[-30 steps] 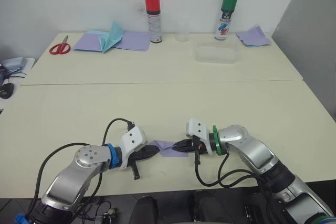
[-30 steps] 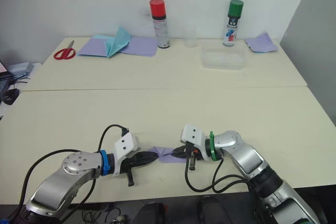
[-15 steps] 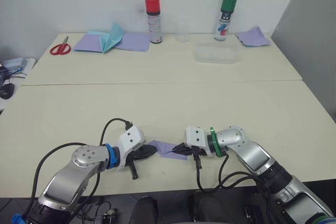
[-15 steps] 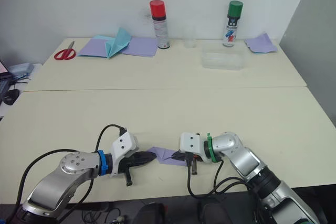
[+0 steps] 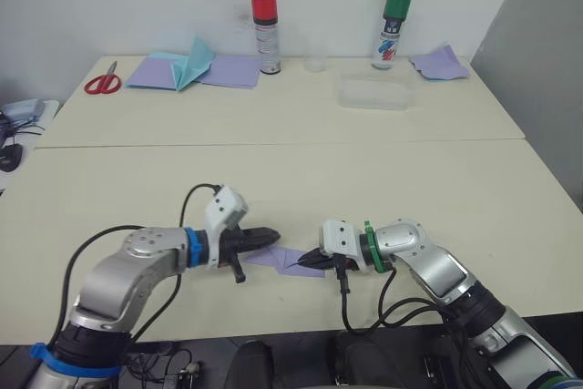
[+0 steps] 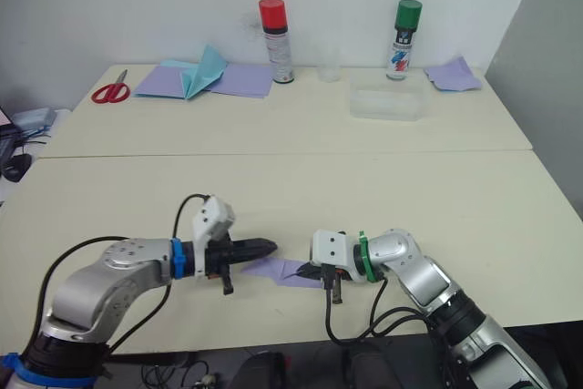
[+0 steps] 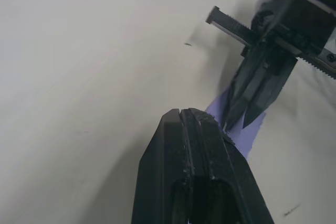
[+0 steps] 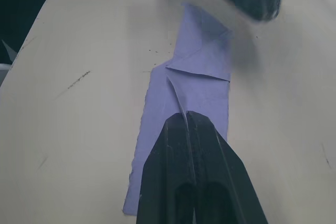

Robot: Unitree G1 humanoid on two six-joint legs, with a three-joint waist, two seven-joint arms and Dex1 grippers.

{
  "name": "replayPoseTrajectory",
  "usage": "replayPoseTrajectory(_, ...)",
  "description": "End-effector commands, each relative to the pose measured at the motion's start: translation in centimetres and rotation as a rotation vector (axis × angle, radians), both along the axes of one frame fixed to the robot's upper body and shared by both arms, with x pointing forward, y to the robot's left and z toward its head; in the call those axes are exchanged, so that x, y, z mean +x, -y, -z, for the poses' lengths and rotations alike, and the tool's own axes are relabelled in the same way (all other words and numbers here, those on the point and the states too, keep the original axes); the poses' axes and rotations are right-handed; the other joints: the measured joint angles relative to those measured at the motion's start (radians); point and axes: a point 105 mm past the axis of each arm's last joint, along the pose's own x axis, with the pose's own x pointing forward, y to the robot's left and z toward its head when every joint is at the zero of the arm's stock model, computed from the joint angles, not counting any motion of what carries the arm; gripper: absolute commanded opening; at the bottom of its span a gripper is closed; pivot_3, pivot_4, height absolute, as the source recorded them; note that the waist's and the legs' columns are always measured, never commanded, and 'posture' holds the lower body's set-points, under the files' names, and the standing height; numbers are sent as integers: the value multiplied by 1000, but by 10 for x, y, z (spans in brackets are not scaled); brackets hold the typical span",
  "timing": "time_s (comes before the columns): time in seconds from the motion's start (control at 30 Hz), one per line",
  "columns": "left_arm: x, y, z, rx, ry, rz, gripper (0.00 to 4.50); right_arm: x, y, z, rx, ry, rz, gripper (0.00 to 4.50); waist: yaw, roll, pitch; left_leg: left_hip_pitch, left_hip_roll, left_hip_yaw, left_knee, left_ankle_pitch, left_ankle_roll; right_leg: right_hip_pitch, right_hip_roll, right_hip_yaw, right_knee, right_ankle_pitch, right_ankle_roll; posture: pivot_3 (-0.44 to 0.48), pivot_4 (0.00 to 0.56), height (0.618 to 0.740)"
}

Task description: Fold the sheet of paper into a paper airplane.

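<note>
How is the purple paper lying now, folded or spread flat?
Folded: the paper lies as a narrow strip with creases and overlapping layers under the right gripper.

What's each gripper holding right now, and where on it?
Left gripper: shut, lifted above the sheet of paper, holding nothing. Right gripper: shut, tips on the sheet's right end; pinched or just pressed, can't tell.

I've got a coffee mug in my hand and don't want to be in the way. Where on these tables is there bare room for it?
The widest bare patch lies between the grippers and the seam of the cream table. The far edge is crowded: red-handled scissors, smooth lavender sheets, red-capped spray can, clear plastic tray, green-capped spray can. Avoid the creased lavender paper between left gripper and right gripper.
</note>
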Motion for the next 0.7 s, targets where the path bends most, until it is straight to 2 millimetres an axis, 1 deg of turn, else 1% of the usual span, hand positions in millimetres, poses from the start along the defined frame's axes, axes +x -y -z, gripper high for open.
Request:
replayPoseTrajectory(0.03, 1, 0, 12, 89, 45, 12, 0, -2, 2, 11, -36, -25, 10, 51, 0, 0, 0, 0, 0, 0, 0, 0, 0, 0, 0, 0, 0, 0, 0, 0, 150, 740)
replayPoseTrajectory(0.1, 0, -2, 24, 138, 39, 3, 0, -2, 2, 11, -37, -25, 12, 51, 0, 0, 0, 0, 0, 0, 0, 0, 0, 0, 0, 0, 0, 0, 0, 0, 150, 740)
replayPoseTrajectory(0.2, -3, -7, 37, 204, 41, 20, 0, -2, 3, 10, -38, -24, 14, 51, 2, 0, 0, 0, 0, 0, 0, 0, 0, 0, 0, 0, 0, 0, 0, 0, 150, 740)
replayPoseTrajectory(0.4, -9, -8, 51, 239, 34, 40, 0, -6, 3, 8, -33, -44, -6, 51, 2, 0, -1, 1, 0, 1, 0, 0, 0, 1, 0, 1, 0, 0, 0, 0, 150, 740)
replayPoseTrajectory(0.43, -10, -8, 54, 244, 32, 43, 0, -7, 4, 6, -29, -55, -14, 318, 2, 0, -1, 1, 0, 0, 0, 0, 0, 1, 0, 1, 0, 0, 0, 0, 150, 740)
replayPoseTrajectory(0.5, -11, -8, 57, 248, 31, 45, 0, -9, 5, 1, -24, -61, -26, 590, 4, 0, -1, 1, 0, 1, 0, 0, 0, 1, -1, 1, 0, 0, 0, 0, 150, 740)
replayPoseTrajectory(0.53, -11, -8, 57, 248, 31, 43, 0, -9, 5, -2, -25, -57, -30, 868, 5, 0, -1, 1, -1, 1, 0, 0, 0, 1, -1, 1, 0, 0, 0, 0, 150, 740)
replayPoseTrajectory(0.6, -12, -8, 58, 247, 31, 41, 0, -11, 8, -8, -33, -47, -46, 1589, 7, 0, -1, 1, -1, 1, 0, 0, 0, 1, -1, 1, 0, 0, 0, 0, 150, 740)
replayPoseTrajectory(0.67, -11, -8, 58, 246, 31, 37, 0, -17, 16, -22, -41, -45, -86, 2276, 10, 1, -1, 0, -1, 1, 0, 0, 0, 1, -1, 1, 0, 0, 0, 0, 150, 740)
replayPoseTrajectory(0.7, -11, -8, 59, 245, 31, 35, 0, -19, 19, -28, -39, -50, -97, 2276, 12, 1, -1, 0, -1, 1, 0, 0, 0, 1, -1, 1, 0, 0, 0, 0, 150, 740)
